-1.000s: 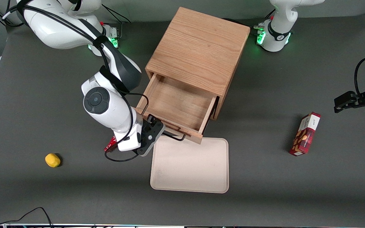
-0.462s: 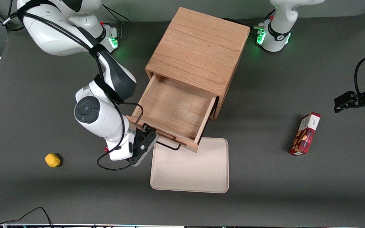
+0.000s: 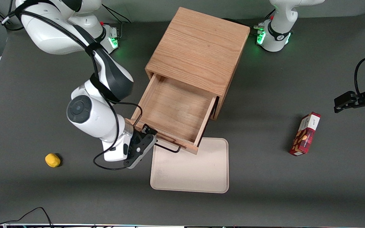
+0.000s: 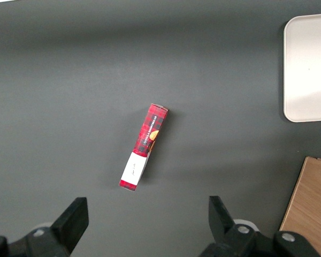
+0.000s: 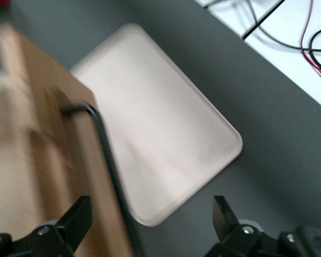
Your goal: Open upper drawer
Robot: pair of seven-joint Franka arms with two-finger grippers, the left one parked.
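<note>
We see our gripper (image 3: 144, 139), fingers now spread and off the black wire handle (image 3: 166, 148), drawing away, leaving the shallow light-oak upper drawer (image 3: 176, 110) pulled well out, so opening looks done.

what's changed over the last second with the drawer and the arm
The upper drawer slid farther out over the tray. The end effector, open, let go of the black handle and drew off beside it. Cabinet, snack box and yellow object stayed put.
</note>
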